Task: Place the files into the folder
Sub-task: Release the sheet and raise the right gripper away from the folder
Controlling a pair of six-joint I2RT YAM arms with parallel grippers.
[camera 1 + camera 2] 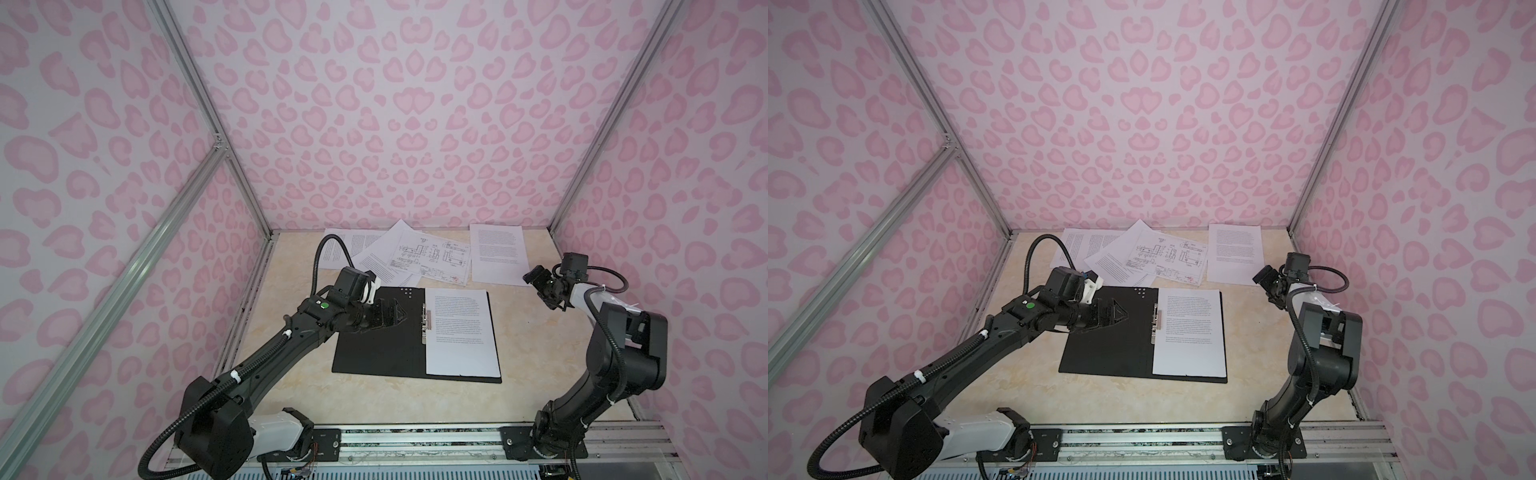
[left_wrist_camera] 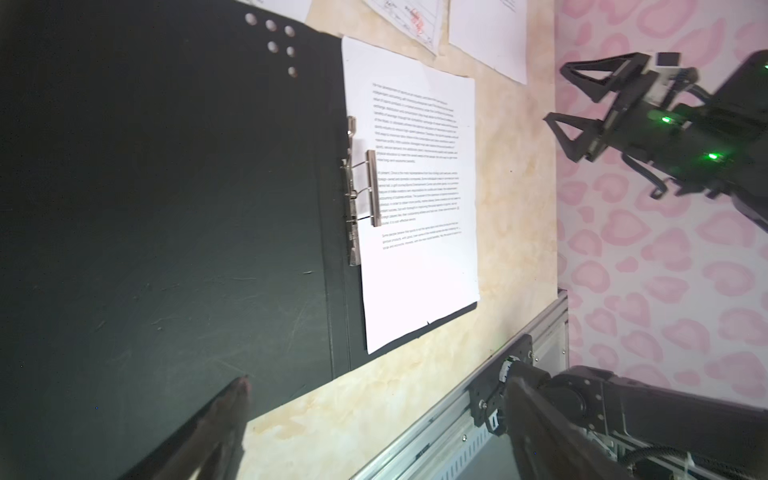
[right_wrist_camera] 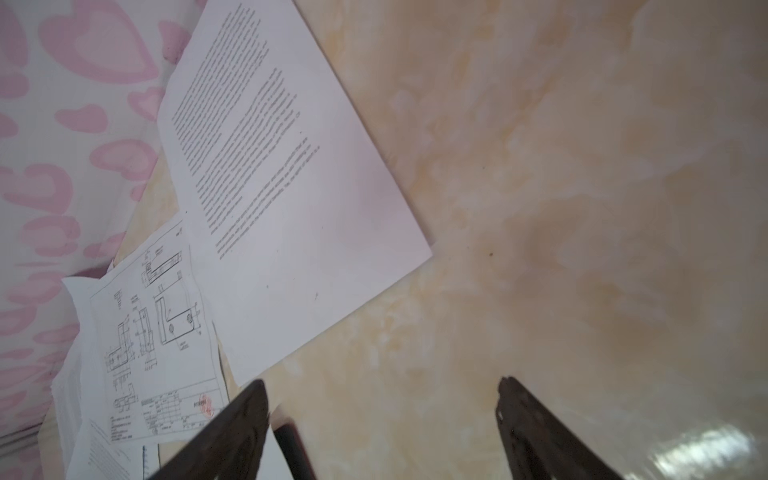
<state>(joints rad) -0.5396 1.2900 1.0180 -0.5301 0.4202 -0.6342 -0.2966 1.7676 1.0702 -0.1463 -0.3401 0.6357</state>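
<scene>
Fully open black folder (image 1: 374, 353), one printed sheet (image 1: 461, 332) on its right half

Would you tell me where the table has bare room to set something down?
Bare table lies between the folder and the right arm, and before the folder toward the rail. The back is crowded with loose sheets.

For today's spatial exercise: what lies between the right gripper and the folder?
Between right gripper and folder, only bare table, shown in both top views.
</scene>
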